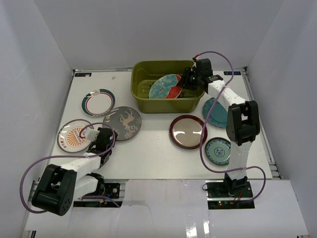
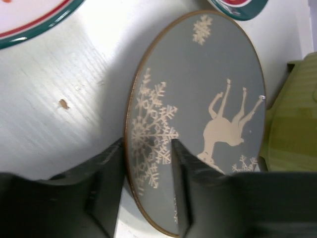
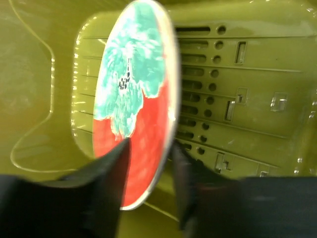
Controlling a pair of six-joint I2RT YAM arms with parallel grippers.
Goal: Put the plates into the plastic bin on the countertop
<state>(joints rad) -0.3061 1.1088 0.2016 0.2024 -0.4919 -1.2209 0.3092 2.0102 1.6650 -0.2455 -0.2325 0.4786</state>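
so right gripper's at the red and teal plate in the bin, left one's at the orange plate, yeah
No, the left gripper is at the grey reindeer plate, as the left wrist view shows; the rest holds.

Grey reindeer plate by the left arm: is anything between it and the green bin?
Nothing visible lies on the countertop between the grey reindeer plate and the plastic bin. Inside the bin, the red-teal floral plate and the right gripper occupy the middle and right side; only the left end looks bare.
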